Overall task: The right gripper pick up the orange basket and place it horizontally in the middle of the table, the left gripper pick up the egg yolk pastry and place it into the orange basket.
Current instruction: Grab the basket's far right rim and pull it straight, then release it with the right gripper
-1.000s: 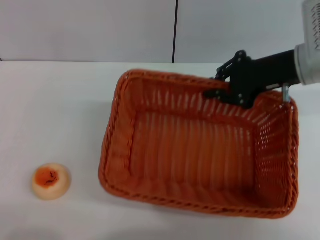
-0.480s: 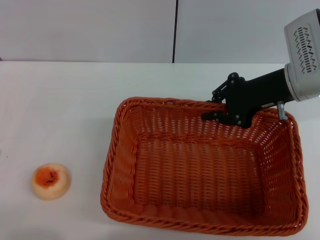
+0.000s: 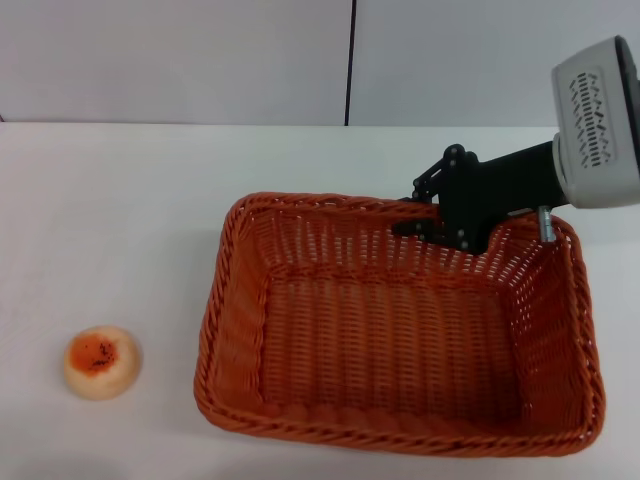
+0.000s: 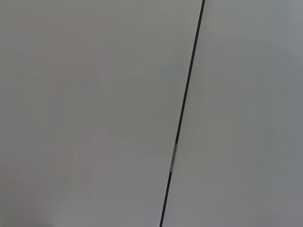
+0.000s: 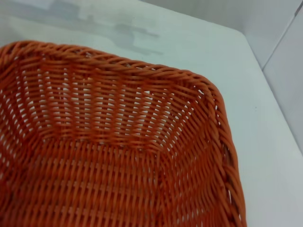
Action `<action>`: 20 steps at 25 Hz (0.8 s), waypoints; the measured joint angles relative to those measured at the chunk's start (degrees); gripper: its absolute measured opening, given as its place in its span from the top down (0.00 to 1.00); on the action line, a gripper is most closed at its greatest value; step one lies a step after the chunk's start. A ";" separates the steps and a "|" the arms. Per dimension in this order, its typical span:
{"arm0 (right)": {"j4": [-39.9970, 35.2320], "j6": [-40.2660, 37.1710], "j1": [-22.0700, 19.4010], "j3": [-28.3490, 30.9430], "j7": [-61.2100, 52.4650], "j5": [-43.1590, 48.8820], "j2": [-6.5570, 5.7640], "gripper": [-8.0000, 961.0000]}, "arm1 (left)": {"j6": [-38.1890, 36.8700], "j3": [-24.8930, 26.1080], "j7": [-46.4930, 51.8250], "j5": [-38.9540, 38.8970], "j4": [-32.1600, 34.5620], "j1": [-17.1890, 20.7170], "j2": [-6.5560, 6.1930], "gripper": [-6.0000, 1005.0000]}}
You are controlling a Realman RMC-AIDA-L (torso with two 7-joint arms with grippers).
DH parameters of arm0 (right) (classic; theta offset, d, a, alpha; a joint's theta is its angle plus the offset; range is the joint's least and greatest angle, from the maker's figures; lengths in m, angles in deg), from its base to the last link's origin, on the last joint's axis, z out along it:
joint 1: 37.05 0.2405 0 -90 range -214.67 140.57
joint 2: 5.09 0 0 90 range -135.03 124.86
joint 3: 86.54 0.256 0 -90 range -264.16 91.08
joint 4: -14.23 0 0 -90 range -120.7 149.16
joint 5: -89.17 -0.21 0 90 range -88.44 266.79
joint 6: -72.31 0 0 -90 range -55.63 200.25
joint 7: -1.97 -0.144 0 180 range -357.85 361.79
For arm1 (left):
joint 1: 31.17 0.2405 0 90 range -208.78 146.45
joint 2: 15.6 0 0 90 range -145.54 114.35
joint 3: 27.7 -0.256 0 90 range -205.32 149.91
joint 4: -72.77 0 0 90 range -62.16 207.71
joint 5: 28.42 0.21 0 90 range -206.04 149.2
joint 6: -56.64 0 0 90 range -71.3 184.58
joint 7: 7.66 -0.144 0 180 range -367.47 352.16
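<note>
The orange basket (image 3: pixel 214 310) lies flat and lengthwise across the white table (image 3: pixel 120 200), right of centre, with nothing inside. My right gripper (image 3: pixel 425 207) reaches in from the right and is shut on the basket's far braided rim, one finger outside and one inside. The right wrist view looks down into a corner of the orange basket (image 5: pixel 118 156) and shows no fingers. The egg yolk pastry (image 3: pixel 101 361) sits alone at the table's front left, well apart from the basket. My left gripper is out of view; its wrist view shows only a grey wall.
A grey wall with a dark vertical seam (image 3: pixel 350 60) stands behind the table. Bare tabletop lies between the pastry and the basket's left rim. The basket's front rim is close to the table's near edge.
The basket has come down from a tilt to lie flat on the table and has shifted slightly left. My right arm moved left with it, still on the far rim.
</note>
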 joint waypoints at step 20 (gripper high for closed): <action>1.70 1.94 -0.32 -0.40 0.49 -7.12 0.02 0.75 | 1.37 0.00 0.00 0.00 -0.03 -1.09 -0.10 0.26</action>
